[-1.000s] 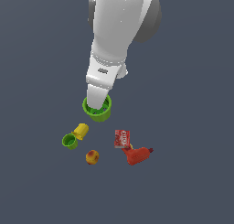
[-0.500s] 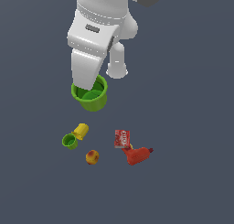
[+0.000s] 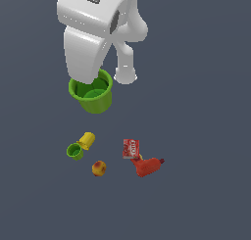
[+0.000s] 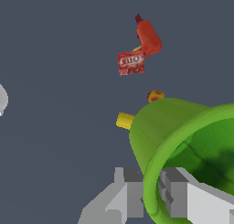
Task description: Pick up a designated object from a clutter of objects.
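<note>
The larger bright green cup (image 3: pixel 93 96) hangs in the air under the white arm, well above the other items. My gripper (image 4: pixel 153 193) is shut on its thick rim; in the wrist view one finger (image 4: pixel 130 189) is outside the wall and one inside. The cup (image 4: pixel 183 141) fills the wrist view's near side. In the exterior view the arm hides the gripper. Below lie the smaller green cup (image 3: pixel 75 151), the yellow cup (image 3: pixel 87 140), the yellow-red apple (image 3: pixel 99 168), the red box (image 3: pixel 131 149) and the red drill-like tool (image 3: pixel 148 166).
The clutter lies in a loose row on the dark grey floor (image 3: pixel 196 111). In the wrist view the red box (image 4: pixel 131 63), the red tool (image 4: pixel 148 36), the apple (image 4: pixel 156 96) and the yellow cup (image 4: pixel 124 120) show beyond the held cup.
The arm has risen with the larger green cup in its grip and shifted toward the exterior view's left. The other items have not moved.
</note>
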### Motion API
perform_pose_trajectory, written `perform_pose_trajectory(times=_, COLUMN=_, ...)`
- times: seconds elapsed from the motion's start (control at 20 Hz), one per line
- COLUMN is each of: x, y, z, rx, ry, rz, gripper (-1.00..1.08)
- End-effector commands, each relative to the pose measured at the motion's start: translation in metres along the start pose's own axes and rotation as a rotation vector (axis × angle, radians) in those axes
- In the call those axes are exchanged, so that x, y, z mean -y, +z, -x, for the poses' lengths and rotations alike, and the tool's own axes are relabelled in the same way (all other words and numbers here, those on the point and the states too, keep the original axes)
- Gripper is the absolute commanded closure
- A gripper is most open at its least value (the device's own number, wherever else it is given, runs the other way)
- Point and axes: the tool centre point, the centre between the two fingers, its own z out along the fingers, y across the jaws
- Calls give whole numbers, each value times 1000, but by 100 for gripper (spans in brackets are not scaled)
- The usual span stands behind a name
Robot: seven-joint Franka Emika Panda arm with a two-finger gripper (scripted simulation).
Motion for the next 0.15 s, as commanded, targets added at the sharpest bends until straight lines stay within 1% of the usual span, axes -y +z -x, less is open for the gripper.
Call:
perform_pose_trajectory(times=0.0, x=-1, y=-4, z=1, rx=0, ry=0, rz=2, gripper=108)
perform_pose_trajectory(times=0.1, x=-1, y=-5, z=2, rx=0, ry=0, rz=2, gripper=108)
